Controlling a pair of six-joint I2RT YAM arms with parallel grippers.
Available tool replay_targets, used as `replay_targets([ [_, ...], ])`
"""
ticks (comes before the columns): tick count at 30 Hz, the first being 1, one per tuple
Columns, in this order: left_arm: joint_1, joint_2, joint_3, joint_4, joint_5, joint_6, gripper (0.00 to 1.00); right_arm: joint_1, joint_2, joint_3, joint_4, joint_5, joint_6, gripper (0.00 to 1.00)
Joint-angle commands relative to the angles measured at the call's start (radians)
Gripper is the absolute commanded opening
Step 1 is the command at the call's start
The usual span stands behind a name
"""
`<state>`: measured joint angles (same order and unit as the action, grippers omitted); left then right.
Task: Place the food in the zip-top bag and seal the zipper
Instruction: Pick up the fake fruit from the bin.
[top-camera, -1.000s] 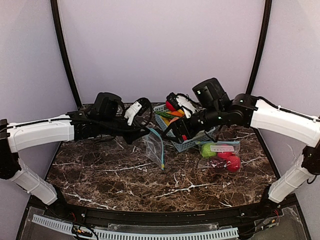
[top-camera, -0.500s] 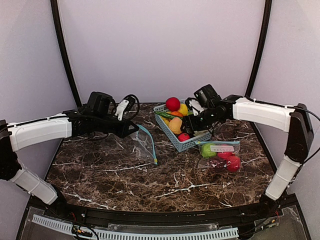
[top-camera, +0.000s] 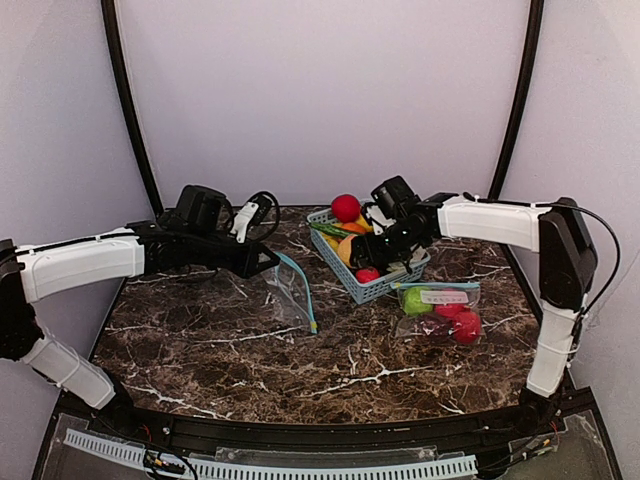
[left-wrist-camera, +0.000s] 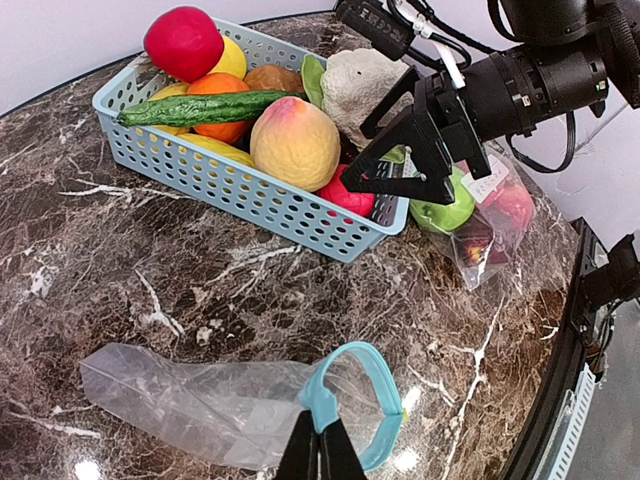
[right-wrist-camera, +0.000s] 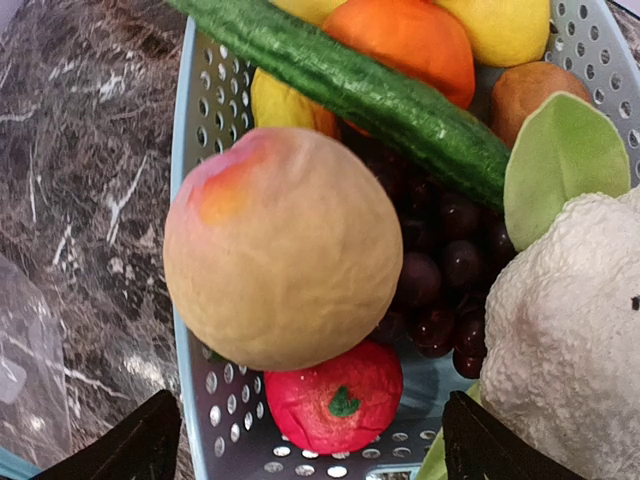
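**Hidden or unclear**
- Left gripper (left-wrist-camera: 320, 452): only its fingertips enter the left wrist view, at 6 o'clock. In the top view they show at the zipper strip.
- Right gripper (right-wrist-camera: 320, 450): its fingers (right-wrist-camera: 150, 445) are cut off by the lower frame edge. Whether they touch any food cannot be told.
- Grapes (right-wrist-camera: 445, 270): mostly buried under the peach (right-wrist-camera: 280, 260) and the cucumber (right-wrist-camera: 380, 90).
- Cauliflower (right-wrist-camera: 570, 330): cropped at 3 o'clock.
- Filled bag (top-camera: 440, 310): its contents are blurred, showing only green and red lumps.

**Jaws**
- Left: pressed together, pinching the zipper strip (left-wrist-camera: 320, 400) of the empty bag (left-wrist-camera: 190, 400).
- Right: spread wide, one finger on either side of the peach and the red fruit (right-wrist-camera: 335, 398), gripping nothing.

**Position and axis**
- The food lies in the basket (right-wrist-camera: 190, 140), at 1 o'clock from the centre of the table (top-camera: 250, 350).
- In the right wrist view the cucumber's long axis runs from 10 to 4 o'clock, across the pile.
- In the left wrist view the empty bag trails flat towards 9 o'clock from the pinch.
- Its mouth loops open towards 3 o'clock.
- The empty bag sits just beside the basket, at 8 o'clock of it.
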<state>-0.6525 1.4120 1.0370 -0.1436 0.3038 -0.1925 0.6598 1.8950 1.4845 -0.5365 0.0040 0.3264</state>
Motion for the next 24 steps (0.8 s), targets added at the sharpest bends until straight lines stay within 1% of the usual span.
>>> replay_targets([
  [1,0.005,0.006,-0.015,-0.005,0.026,-0.012,0.01,-0.008,0.021,0.042,0.083,0.013,0.015,0.93],
  [7,0.006,0.010,-0.015,-0.003,0.035,-0.018,0.01,-0.009,0.106,0.135,0.090,0.036,0.012,0.93],
  [15,0.005,0.021,-0.014,-0.001,0.042,-0.022,0.01,-0.009,0.205,0.211,0.076,0.019,0.019,0.92],
  [17,0.006,0.025,-0.014,-0.001,0.041,-0.023,0.01,-0.009,0.219,0.218,0.075,0.012,0.023,0.86],
  [21,0.005,0.032,-0.016,0.002,0.038,-0.026,0.01,-0.009,0.200,0.213,0.076,0.016,0.031,0.66],
  [24,0.005,0.039,-0.018,0.015,0.045,-0.043,0.01,-0.009,0.158,0.200,0.078,0.034,0.026,0.59],
])
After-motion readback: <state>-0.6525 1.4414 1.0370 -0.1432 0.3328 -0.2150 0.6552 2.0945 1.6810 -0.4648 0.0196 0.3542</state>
